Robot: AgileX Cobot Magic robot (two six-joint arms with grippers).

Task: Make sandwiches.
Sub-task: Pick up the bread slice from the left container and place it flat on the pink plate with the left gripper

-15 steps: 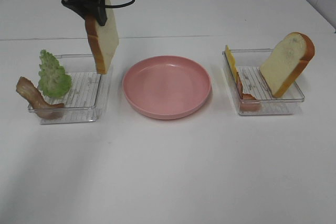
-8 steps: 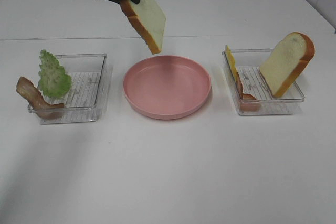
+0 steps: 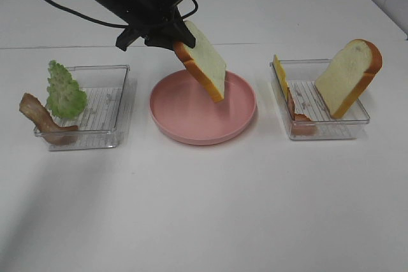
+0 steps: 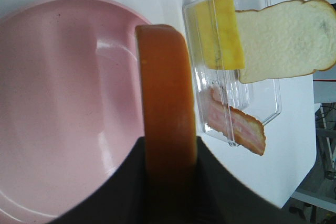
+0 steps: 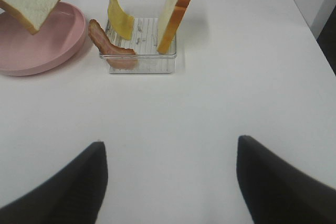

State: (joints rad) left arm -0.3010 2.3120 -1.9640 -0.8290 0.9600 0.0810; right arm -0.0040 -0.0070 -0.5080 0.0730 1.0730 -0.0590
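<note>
white table (image 3: 204, 214) below, left gripper (image 3: 178, 41) pinches tilted bread slice (image 3: 207, 66) over pink plate (image 3: 185, 125); right gripper (image 5: 170, 149) spread.

Tabletop (image 3: 204, 208) in front lies open; behind, left tray (image 3: 105, 103), pink plate (image 3: 197, 139) under held bread slice (image 3: 207, 62), right tray (image 3: 325, 133) obstruct.

The bread slice (image 3: 205, 62) now over plate (image 3: 182, 119)

one bread slice (image 3: 205, 63) hung tilted above the pink plate (image 3: 191, 137); second slice (image 3: 347, 76), cheese (image 3: 279, 71), ham (image 3: 299, 120) leaned right; lettuce (image 3: 64, 92), bacon (image 3: 39, 116) left.
</note>
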